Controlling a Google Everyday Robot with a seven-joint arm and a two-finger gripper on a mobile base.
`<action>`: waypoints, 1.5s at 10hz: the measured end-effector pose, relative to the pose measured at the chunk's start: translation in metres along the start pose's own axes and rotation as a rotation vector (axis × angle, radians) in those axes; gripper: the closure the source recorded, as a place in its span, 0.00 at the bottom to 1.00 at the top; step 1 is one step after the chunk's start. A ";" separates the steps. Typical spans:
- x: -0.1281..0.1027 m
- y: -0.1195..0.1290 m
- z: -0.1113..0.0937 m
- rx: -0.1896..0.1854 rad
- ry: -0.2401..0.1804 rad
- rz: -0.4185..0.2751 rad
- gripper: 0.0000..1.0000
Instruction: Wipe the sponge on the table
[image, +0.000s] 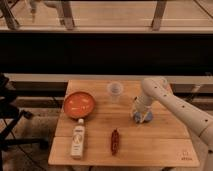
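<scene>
Desk (150, 145): hand (141, 114) down near the right edge, apparently pressing the sponge (147, 119) against the wood. Whether the hand grips it cannot be told. Judged step: wiping stroke; the next move needs steady downward pressure while sliding.

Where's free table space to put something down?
Free: front right of the table, between the red stick and corner mark; middle strip between plate and gripper on the sponge. Crowded: plate and bottle left.
</scene>
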 end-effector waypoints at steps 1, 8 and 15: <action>0.008 0.005 -0.001 0.001 0.001 0.014 1.00; 0.031 0.092 -0.017 0.045 0.027 0.089 1.00; 0.006 0.156 -0.006 0.031 0.052 0.116 1.00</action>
